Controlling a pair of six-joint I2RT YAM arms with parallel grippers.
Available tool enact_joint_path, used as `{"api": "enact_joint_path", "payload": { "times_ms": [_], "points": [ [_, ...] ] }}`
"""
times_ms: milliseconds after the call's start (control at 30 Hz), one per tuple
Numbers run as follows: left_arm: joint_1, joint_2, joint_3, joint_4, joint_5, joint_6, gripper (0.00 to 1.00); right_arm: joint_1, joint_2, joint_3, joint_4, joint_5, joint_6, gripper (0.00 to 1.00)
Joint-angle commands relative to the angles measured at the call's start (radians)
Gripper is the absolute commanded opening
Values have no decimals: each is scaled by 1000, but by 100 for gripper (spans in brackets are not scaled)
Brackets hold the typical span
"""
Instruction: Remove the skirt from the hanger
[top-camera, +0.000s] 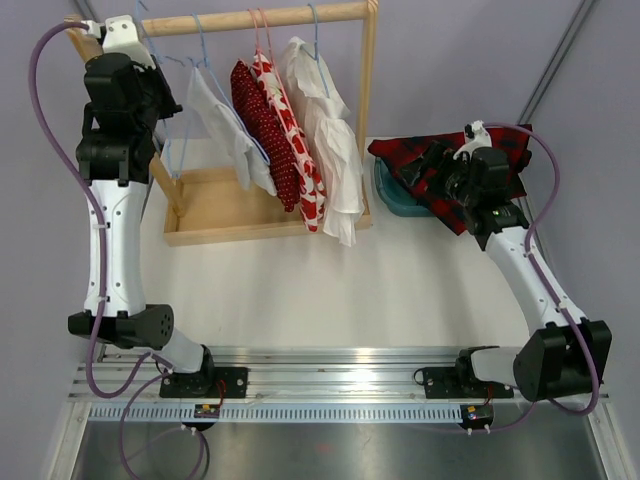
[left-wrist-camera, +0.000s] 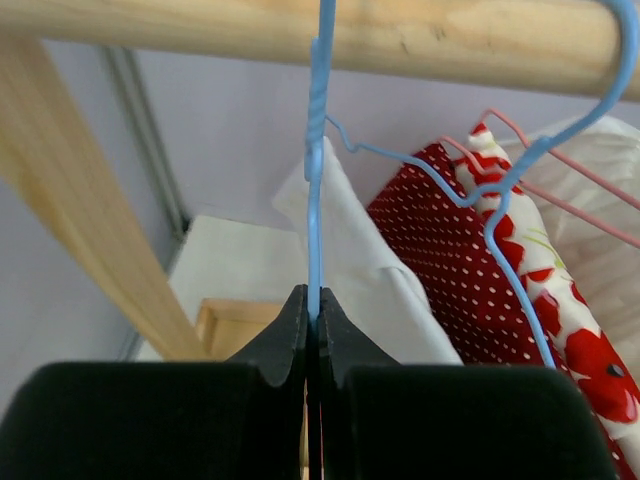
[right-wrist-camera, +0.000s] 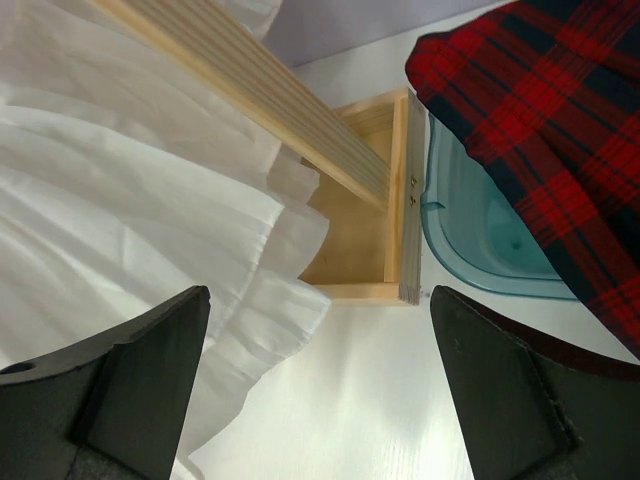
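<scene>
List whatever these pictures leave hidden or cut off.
Left wrist view: the thin blue wire hanger vanishes below the shut left hand; its black fingers hide the rest.
Top view: inside the teal plastic bin, covered by the red-and-black plaid skirt and the right arm.
Right wrist view: the white pleated garment runs off the top and left edges.
</scene>
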Motion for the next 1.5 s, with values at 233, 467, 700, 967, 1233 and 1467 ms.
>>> {"api": "enact_joint_path", "payload": {
  "times_ms": [233,467,700,967,1233,1467],
  "points": [
    [113,-94,-205,107,363,-95,0,4,-137,-24,2,-65,26,100],
    [111,-112,-98,-15,358,-77,32,4,-203,-27,-27,-51,18,100],
    [102,-176,-46,-14,383,-92,53,4,-241,-32,-32,-71,32,99],
    [6,-177,-136,61,413,-131,49,4,-264,-36,-48,-71,28,99],
    [-56,-63,-147,110,337,-135,42,4,-289,-49,-61,-55,14,99],
    [-64,-2,-152,121,268,-146,26,4,-300,-56,-62,-46,9,100]
  ]
}}
